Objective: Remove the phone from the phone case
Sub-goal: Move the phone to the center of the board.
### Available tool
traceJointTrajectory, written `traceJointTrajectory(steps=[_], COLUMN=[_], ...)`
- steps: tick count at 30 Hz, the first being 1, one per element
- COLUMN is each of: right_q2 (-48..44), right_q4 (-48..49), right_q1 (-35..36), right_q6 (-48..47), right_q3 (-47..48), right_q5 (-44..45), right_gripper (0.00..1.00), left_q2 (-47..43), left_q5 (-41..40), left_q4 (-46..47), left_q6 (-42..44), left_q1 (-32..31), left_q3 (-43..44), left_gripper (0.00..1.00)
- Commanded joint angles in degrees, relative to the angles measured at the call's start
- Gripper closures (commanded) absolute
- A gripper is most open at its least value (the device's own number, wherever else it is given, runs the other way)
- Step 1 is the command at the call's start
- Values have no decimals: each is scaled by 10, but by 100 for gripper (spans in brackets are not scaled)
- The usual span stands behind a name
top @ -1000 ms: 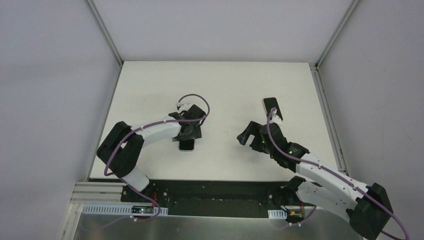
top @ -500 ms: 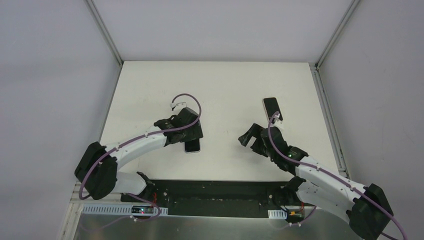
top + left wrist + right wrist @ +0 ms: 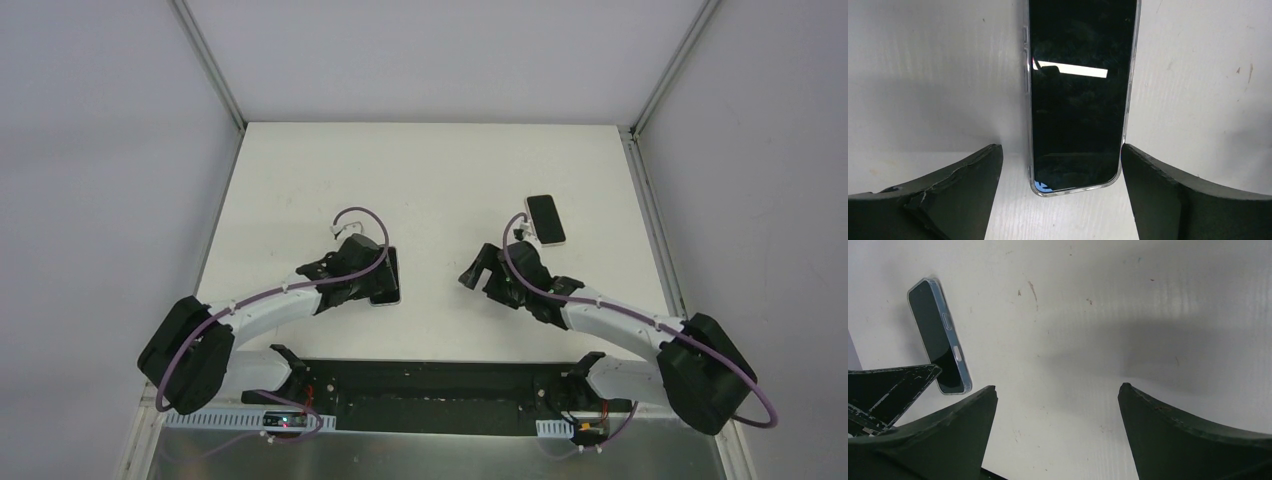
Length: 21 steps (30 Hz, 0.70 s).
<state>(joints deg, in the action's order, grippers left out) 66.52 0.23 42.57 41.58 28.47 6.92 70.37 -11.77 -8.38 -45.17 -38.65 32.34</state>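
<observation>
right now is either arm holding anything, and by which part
Nothing is held. The open fingers of the left gripper straddle the near end of the phone, flat on the table; the right gripper hangs open, empty.

a robotics lab cell: a white table [image 3: 440, 160] walled by plain grey panels [image 3: 100, 150] on aluminium posts [image 3: 210, 65], cable ducting [image 3: 215, 419] at the front.

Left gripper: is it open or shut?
Open: the left gripper has its fingers wide apart, one on each side of the phone.

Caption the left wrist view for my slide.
Open left gripper flanking the near end of a dark-screened phone lying flat on the white table.
</observation>
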Motion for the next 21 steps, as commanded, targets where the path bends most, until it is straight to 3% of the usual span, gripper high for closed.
traceJointTrajectory(steps=[1, 21], right_q2=[30, 46], right_q4=[53, 72], right_q1=[-1, 0], right_q6=[7, 16], right_q3=[25, 13], right_q5=[-23, 0], right_gripper=[6, 11], left_q2=[-15, 70], left_q5=[47, 107], left_q4=[102, 181], left_q6=[14, -1], left_q1=[17, 43], left_q3=[-17, -26], left_gripper=[10, 26])
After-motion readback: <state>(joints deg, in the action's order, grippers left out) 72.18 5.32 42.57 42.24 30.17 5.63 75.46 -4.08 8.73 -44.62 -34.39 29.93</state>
